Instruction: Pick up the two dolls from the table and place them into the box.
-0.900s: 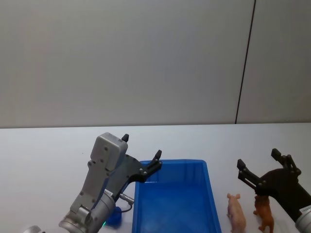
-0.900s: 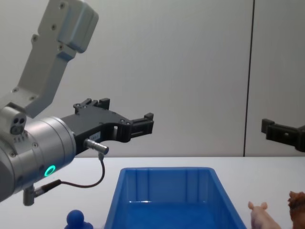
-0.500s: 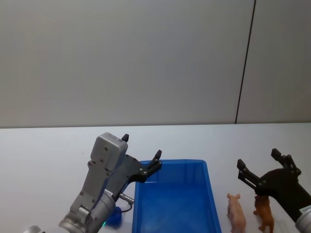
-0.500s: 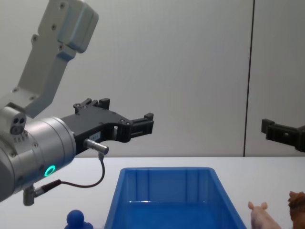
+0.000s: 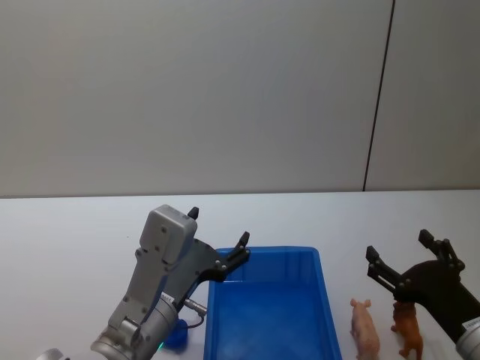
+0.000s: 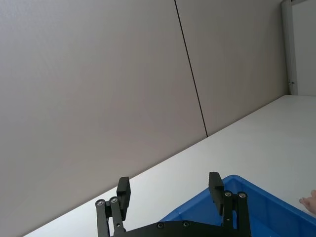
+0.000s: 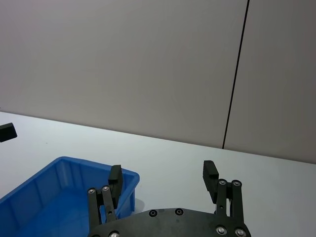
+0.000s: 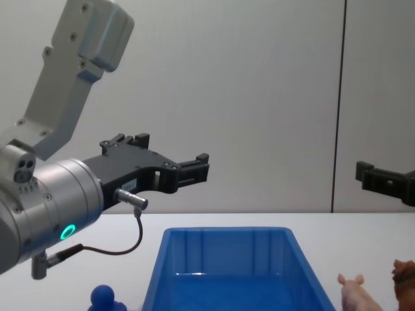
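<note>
The pale pink pig doll [image 5: 365, 328] and the brown lion doll [image 5: 407, 330] stand side by side on the white table [image 5: 67, 240], just right of the blue box [image 5: 270, 311]. My right gripper [image 5: 398, 246] hovers open above and slightly behind the two dolls, holding nothing. My left gripper [image 5: 219, 226] is open too, raised over the box's far left corner. In the chest view the pig [image 8: 355, 295] and the lion [image 8: 405, 275] sit low at the right, beside the box [image 8: 227, 272]. The box interior looks empty.
A small dark-blue round-headed figure [image 5: 176, 334] stands on the table just left of the box, under my left arm. A plain grey wall with a dark vertical seam [image 5: 379, 97] rises behind the table.
</note>
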{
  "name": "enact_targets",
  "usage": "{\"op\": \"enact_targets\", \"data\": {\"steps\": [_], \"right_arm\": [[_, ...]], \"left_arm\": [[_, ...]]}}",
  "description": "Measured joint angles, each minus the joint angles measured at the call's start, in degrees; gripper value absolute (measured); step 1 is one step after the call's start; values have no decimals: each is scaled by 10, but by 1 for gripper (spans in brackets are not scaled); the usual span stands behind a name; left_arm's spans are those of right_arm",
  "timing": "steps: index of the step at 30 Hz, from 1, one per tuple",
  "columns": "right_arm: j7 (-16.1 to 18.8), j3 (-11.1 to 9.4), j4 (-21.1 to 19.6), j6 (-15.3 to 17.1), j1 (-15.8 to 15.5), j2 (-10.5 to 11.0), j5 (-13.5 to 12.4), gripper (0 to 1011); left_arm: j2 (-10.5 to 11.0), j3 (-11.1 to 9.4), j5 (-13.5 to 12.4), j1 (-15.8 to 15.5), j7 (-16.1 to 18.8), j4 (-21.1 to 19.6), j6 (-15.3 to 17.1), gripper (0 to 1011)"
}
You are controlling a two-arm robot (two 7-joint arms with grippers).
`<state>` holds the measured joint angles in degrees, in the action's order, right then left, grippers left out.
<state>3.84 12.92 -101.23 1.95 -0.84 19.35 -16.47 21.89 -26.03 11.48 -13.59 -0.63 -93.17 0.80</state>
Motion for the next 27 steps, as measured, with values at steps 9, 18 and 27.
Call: {"op": "enact_targets", "data": {"steps": [9,18,27], "right_arm": [[16,-12,0,1,-4,16,-9,1001],[37,-33,-6,16,-23,49,-35,1001],[47,-46,-11,41,-51,72,-58,1001]], "left_arm": [[0,0,0,0,0,0,0,1001],[0,0,0,0,0,0,0,1001],[0,0,0,0,0,0,0,1001]]}}
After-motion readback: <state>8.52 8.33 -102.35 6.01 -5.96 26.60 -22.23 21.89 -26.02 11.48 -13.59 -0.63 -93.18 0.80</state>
